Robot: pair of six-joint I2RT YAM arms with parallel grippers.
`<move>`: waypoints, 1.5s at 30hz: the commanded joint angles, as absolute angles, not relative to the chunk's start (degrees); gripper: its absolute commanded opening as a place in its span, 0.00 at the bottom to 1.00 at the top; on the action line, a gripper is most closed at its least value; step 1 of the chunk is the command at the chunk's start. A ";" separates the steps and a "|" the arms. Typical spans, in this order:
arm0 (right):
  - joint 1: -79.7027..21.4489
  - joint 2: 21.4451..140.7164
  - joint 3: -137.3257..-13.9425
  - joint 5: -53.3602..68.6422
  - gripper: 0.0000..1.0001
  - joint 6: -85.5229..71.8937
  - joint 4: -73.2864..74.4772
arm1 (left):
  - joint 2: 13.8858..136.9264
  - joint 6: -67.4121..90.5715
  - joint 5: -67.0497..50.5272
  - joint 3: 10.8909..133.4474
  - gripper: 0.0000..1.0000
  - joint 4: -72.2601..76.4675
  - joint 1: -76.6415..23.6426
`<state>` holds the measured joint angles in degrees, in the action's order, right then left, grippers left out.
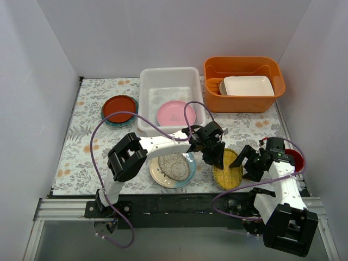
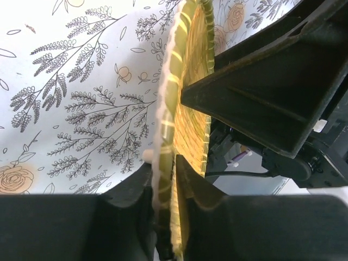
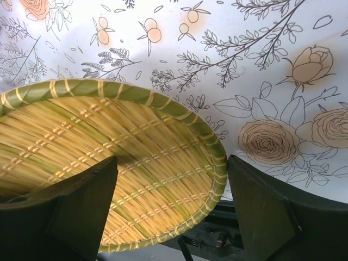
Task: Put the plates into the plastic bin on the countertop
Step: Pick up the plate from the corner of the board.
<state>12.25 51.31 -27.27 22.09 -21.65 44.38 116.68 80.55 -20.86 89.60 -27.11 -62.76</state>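
The left gripper [image 2: 163,182] clamps the rim of the round woven yellow plate [image 1: 228,169], which is tilted near the front edge of the printed white countertop [image 1: 87,147]. The right gripper [image 1: 251,159] gapes alongside. That thin edge hold could let the plate swivel and drop off the edge.

Your left arm [image 1: 157,144] reaches far across to the right, with its wrist tipped down. Your left gripper [image 2: 163,168] squeezes its two fingers [image 2: 122,198] on the thin edge of the woven yellow plate [image 2: 193,130]. Your right arm [image 1: 283,185] is folded up short. Your right gripper [image 3: 171,182] holds its fingers spread wide apart.
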 commanded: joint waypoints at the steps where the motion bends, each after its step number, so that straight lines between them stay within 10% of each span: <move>1: 12.13 50.71 -27.68 26.37 0.88 -22.15 42.80 | 115.05 79.89 -21.88 89.30 0.11 -25.93 -63.98; 45: 12.13 46.58 -39.63 27.86 0.90 -20.21 44.91 | 108.55 76.47 -16.79 94.22 0.00 -34.45 -57.31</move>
